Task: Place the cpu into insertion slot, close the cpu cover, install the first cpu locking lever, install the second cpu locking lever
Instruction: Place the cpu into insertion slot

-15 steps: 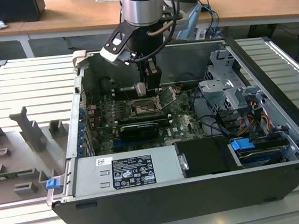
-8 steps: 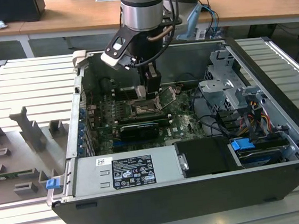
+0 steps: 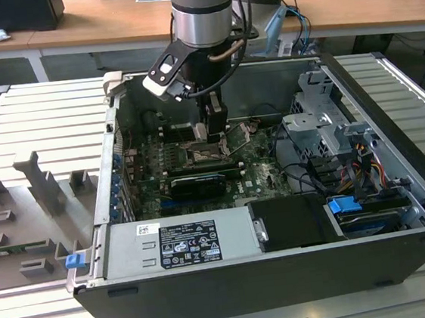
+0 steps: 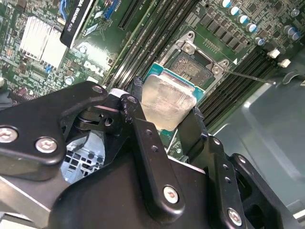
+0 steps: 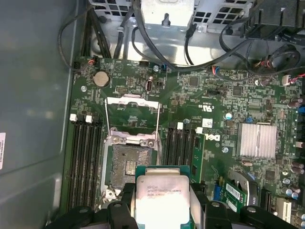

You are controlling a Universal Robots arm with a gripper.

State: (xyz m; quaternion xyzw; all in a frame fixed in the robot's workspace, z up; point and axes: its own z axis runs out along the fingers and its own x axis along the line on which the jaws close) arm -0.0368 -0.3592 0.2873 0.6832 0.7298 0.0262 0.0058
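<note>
cpu point(image 5: 162, 198) metal top visible in both wrist views, clamped by opposite edges between gripper point(image 4: 162, 112) fingers point(image 4: 138, 126). held above motherboard point(image 5: 214, 109), just at edge of bare insertion slot point(image 5: 127, 164), not yet seated. cpu cover point(image 5: 131, 99) swung open, lying back from slot at hinge side. exterior view: gripper at upper centre of frame, inside open computer case point(image 3: 389, 102), arm point(image 3: 202, 8) above it at top edge.
</note>
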